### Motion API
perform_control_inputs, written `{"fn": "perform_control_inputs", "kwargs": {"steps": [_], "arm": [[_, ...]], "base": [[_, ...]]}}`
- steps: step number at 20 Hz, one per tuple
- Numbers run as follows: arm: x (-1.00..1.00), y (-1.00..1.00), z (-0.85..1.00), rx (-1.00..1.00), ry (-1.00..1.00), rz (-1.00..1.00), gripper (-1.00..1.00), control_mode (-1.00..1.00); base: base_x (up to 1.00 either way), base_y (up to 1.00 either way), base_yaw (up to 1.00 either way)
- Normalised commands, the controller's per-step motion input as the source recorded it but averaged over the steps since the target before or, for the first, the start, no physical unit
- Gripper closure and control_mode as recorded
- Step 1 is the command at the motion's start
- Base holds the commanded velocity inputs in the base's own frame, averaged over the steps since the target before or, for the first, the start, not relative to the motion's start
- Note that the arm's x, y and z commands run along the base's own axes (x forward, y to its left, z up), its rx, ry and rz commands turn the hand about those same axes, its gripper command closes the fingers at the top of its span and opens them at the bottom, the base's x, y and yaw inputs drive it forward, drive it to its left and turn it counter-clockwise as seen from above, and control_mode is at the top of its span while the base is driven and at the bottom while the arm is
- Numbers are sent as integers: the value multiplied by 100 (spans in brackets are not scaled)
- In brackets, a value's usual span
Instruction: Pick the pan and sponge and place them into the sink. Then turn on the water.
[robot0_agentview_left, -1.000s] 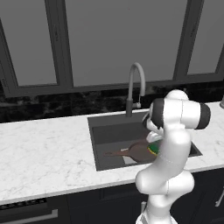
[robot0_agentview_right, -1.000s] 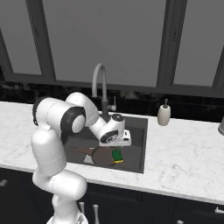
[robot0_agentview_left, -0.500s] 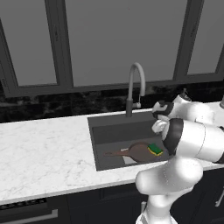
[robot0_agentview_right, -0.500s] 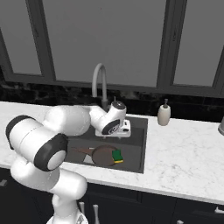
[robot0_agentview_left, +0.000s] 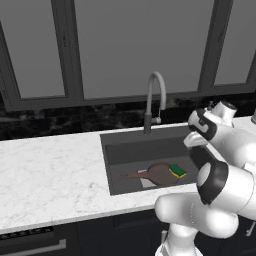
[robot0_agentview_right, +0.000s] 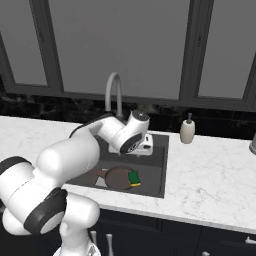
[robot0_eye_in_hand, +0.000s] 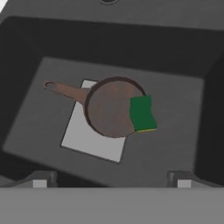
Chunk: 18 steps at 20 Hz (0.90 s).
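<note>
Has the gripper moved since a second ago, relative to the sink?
Yes. The open gripper has lifted from low beside the sponge to above the sink, toward its rear right, near the faucet. Pan and sponge stay put.

table: white marble (robot0_agentview_left: 50, 170), running left and right of the sink
sink: dark grey basin (robot0_agentview_left: 131, 152) set into the table; light grey square (robot0_eye_in_hand: 89, 140) on its bottom
pan: reddish-brown (robot0_eye_in_hand: 109, 111), flat on the sink bottom, partly over the square, handle toward the left wall
sponge: green-topped (robot0_eye_in_hand: 142, 113), on the pan's right rim
soap dispenser: (robot0_agentview_right: 187, 130) upright on the table, right of the sink
faucet: grey gooseneck (robot0_agentview_left: 155, 100) behind the sink
</note>
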Motion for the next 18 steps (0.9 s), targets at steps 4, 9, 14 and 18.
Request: {"fn": "perform_control_inputs", "kwargs": {"steps": [4,9,14,18], "arm": [[0,0,0,3,-1,0,-100,-100],[0,7,5,21,-19,0,-100,-100],[0,2,23,31,-15,0,-100,-100],[5,13,31,30,-5,-3,-100,-100]], "base": [[0,0,0],[0,0,0],[0,0,0],[0,0,0]]}}
